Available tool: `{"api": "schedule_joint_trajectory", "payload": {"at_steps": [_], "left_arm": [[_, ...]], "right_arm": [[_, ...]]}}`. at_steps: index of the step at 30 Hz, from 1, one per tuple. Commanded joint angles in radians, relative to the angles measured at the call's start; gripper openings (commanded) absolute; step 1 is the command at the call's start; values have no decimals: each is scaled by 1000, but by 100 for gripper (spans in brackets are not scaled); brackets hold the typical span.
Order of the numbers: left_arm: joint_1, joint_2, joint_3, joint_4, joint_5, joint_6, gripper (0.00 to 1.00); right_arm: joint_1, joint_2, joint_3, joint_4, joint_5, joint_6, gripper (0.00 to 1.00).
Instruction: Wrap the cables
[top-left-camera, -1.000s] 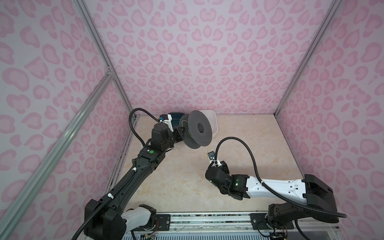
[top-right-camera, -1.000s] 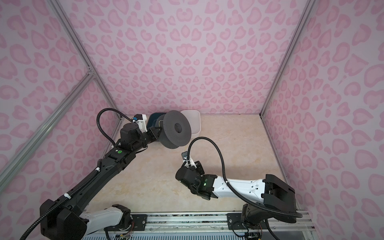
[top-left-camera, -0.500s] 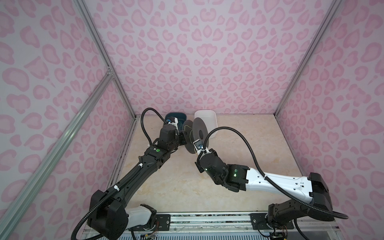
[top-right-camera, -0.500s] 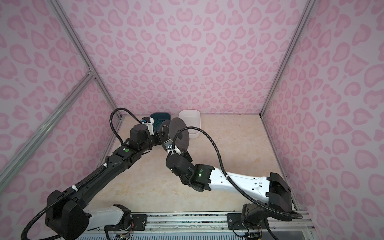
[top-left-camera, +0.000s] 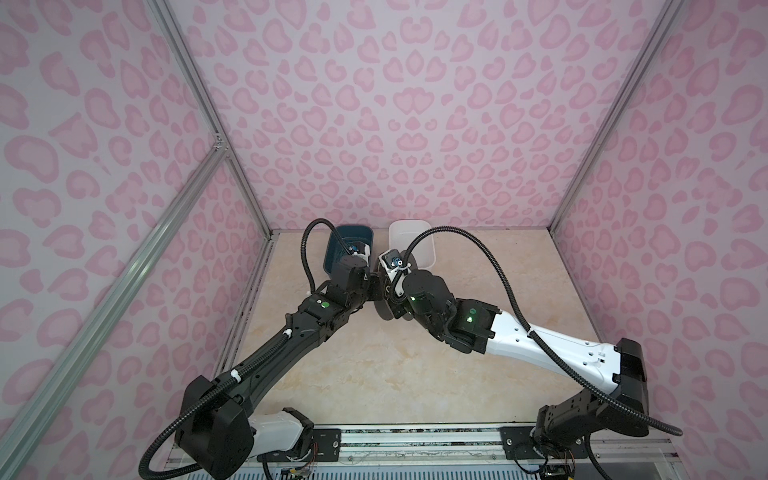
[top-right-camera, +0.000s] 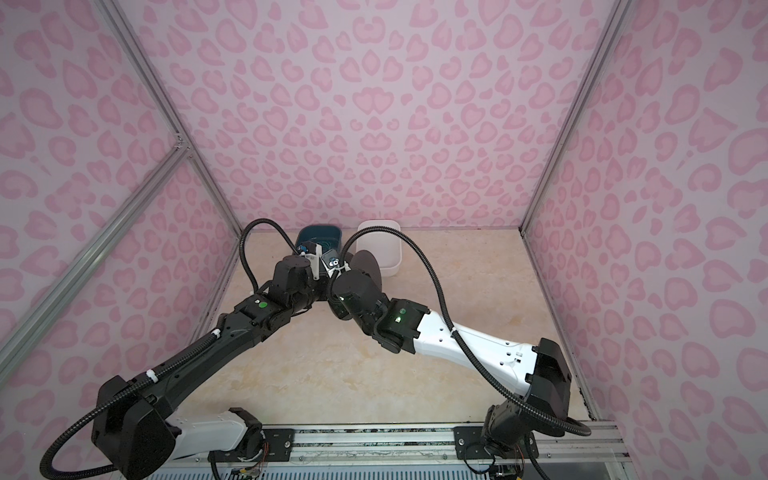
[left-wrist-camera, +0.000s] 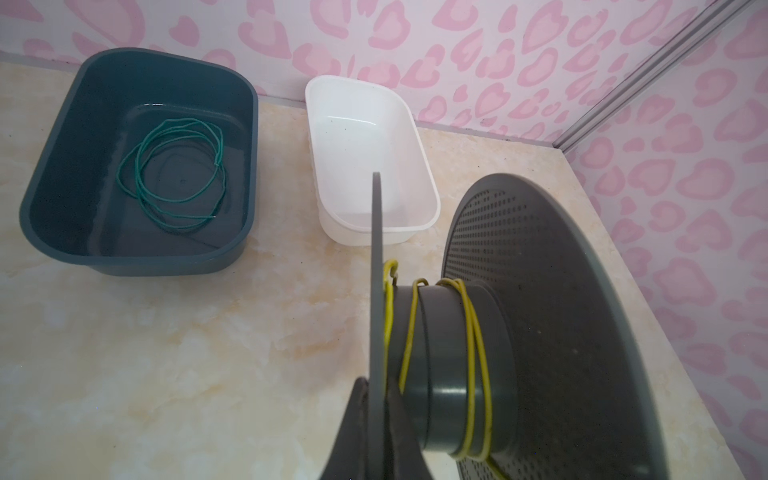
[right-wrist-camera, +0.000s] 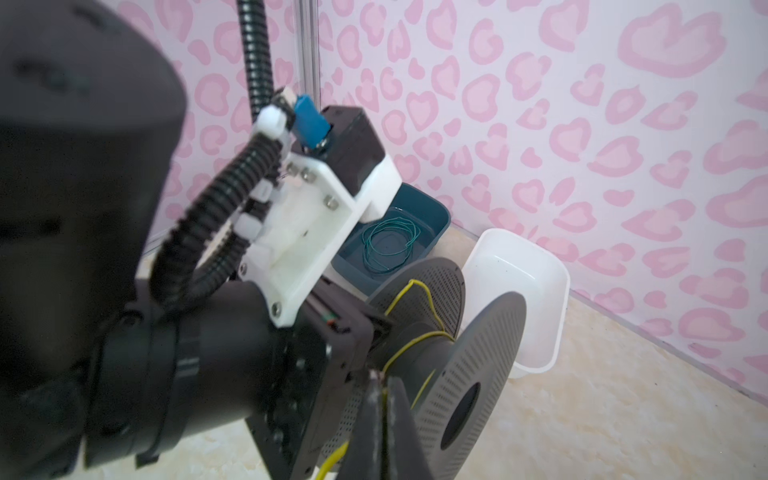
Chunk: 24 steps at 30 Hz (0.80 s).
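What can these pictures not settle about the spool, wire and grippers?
- Yellow wire: free end leaves the right wrist view's bottom edge.
- Spool: largely hidden under the arms in both top views.
- Left gripper: cut off by the left wrist view's bottom edge.
- Right gripper: grip on the wire blurred, right wrist view.

Count: 1 grey plastic spool (left-wrist-camera: 540, 311) w/ 2 perforated round flanges. 1 thin bright yellow wire (left-wrist-camera: 478, 345), wound on the spool's hub. 2 rectangular plastic tubs on the marbled beige surface (left-wrist-camera: 166, 353), both behind the spool: 1 dark teal tub (left-wrist-camera: 62, 166), 1 white tub (left-wrist-camera: 357, 158). 1 coil of thin green wire (left-wrist-camera: 183, 121), inside teal tub. 2 robot arms flanking spool: left arm (top-left-camera: 270, 361), right arm (top-left-camera: 540, 345).
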Motion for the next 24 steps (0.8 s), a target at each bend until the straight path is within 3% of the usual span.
{"api": "schedule_joint_trajectory", "payload": {"at_steps": [1, 14, 24], "left_arm": [[-12, -36, -28, -8, -24, 53, 3], [-171, -185, -154, -138, -58, 169, 3], [-259, -282, -182, -236, -53, 246, 3]], "right_arm": [[-49, 11, 39, 8, -48, -41, 0], [-292, 87, 245, -40, -126, -98, 0], [-484, 69, 164, -12, -218, 9, 0]]}}
